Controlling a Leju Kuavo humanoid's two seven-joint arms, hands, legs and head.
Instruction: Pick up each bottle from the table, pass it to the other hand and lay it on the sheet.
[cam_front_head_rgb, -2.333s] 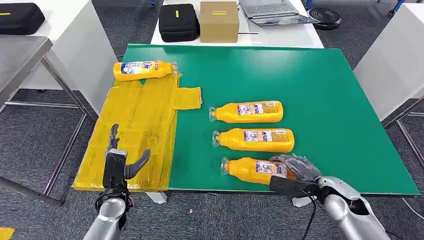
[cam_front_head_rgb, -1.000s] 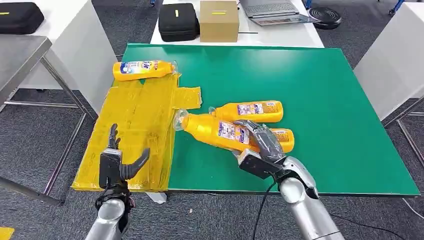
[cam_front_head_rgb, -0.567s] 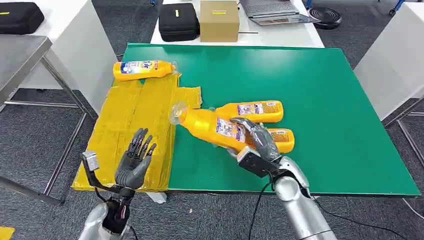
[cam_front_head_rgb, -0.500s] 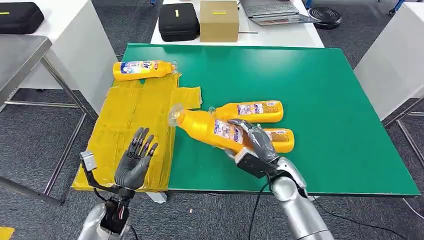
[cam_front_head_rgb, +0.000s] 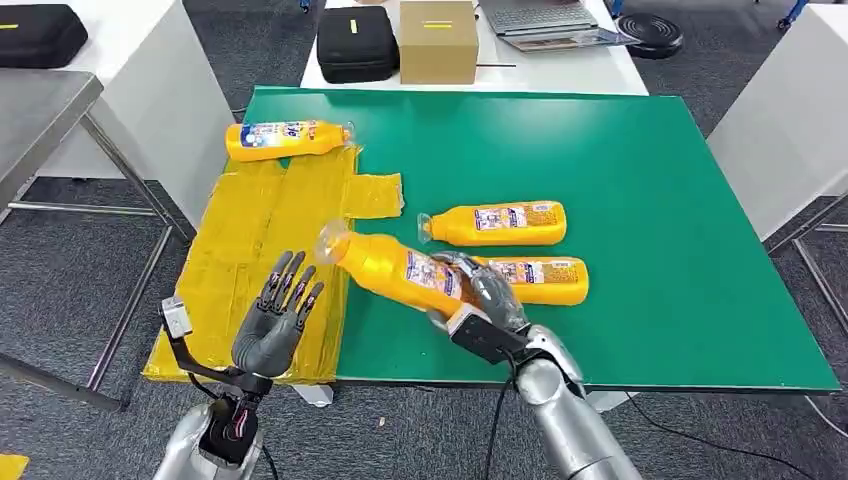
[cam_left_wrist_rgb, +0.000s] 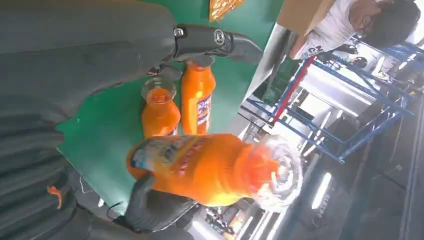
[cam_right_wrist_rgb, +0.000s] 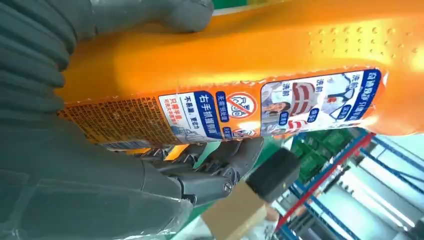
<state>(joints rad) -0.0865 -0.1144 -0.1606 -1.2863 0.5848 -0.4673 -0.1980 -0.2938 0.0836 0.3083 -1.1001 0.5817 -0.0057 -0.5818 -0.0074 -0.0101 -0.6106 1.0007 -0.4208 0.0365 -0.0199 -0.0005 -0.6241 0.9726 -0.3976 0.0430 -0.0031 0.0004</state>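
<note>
A green table (cam_front_head_rgb: 650, 200) carries a yellow sheet (cam_front_head_rgb: 270, 250) along its left edge. Above the table, the right hand (cam_front_head_rgb: 480, 300) grips an orange bottle (cam_front_head_rgb: 395, 270), clear cap toward the left hand (cam_front_head_rgb: 275, 320), whose fingers are spread, holding nothing.

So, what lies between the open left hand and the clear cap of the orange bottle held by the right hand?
Nothing: head view shows only yellow sheet below, between left hand and held bottle.

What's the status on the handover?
Right hand holds a bottle aloft. Left hand open over the sheet. Nothing between them.
</note>
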